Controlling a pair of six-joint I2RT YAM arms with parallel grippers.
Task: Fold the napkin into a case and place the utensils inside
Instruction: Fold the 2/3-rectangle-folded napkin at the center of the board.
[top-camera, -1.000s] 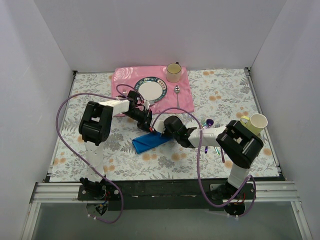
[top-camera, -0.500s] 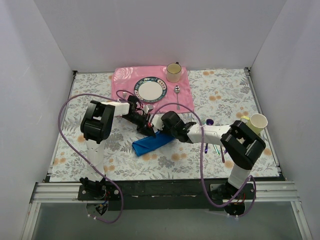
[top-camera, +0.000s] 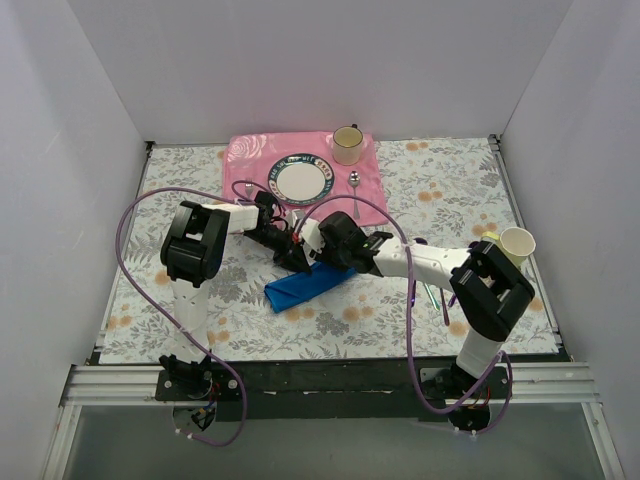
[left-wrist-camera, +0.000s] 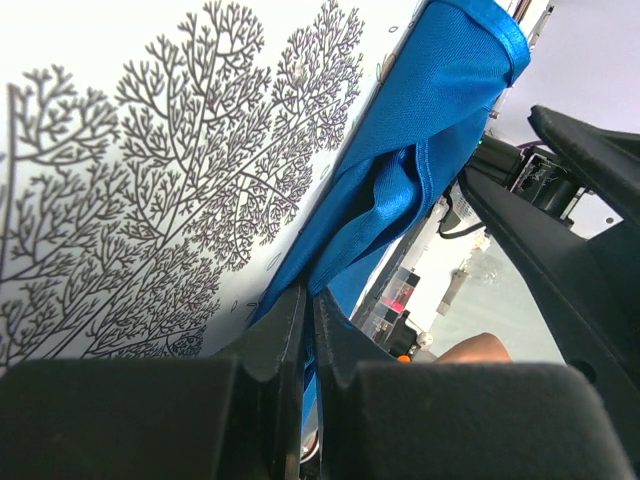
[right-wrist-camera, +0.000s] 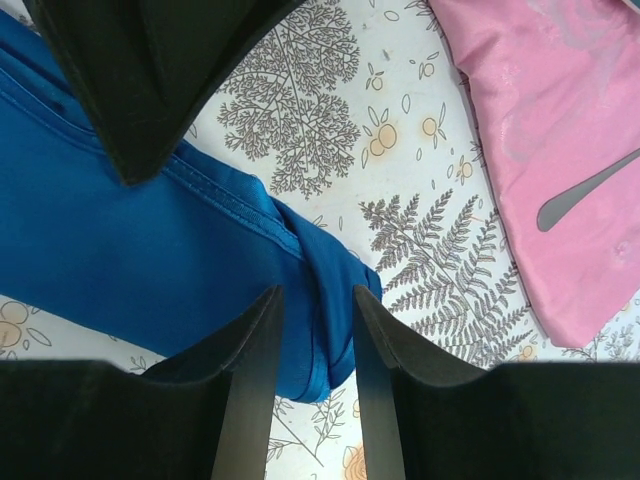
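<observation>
The blue napkin (top-camera: 303, 284) lies folded into a narrow band on the floral table, slanting from lower left to upper right. My left gripper (top-camera: 297, 261) is shut on its upper edge; in the left wrist view the cloth (left-wrist-camera: 410, 170) runs out from between the closed jaws (left-wrist-camera: 310, 300). My right gripper (top-camera: 325, 245) hovers open just beside it, and the napkin's folded corner (right-wrist-camera: 335, 270) shows in the gap between its fingers (right-wrist-camera: 312, 300), untouched. Iridescent utensils (top-camera: 419, 244) lie to the right, partly hidden under the right arm.
A pink placemat (top-camera: 250, 160) at the back holds a plate (top-camera: 301, 180), a cup (top-camera: 348, 145) and a silver spoon (top-camera: 355, 190). A yellow cup (top-camera: 516, 246) stands at the right. White walls enclose the table. The placemat's edge (right-wrist-camera: 560, 150) is close to my right gripper.
My right gripper has opened and let go of the napkin's corner, shifting up and left. The left gripper barely moved, still holding the cloth.
</observation>
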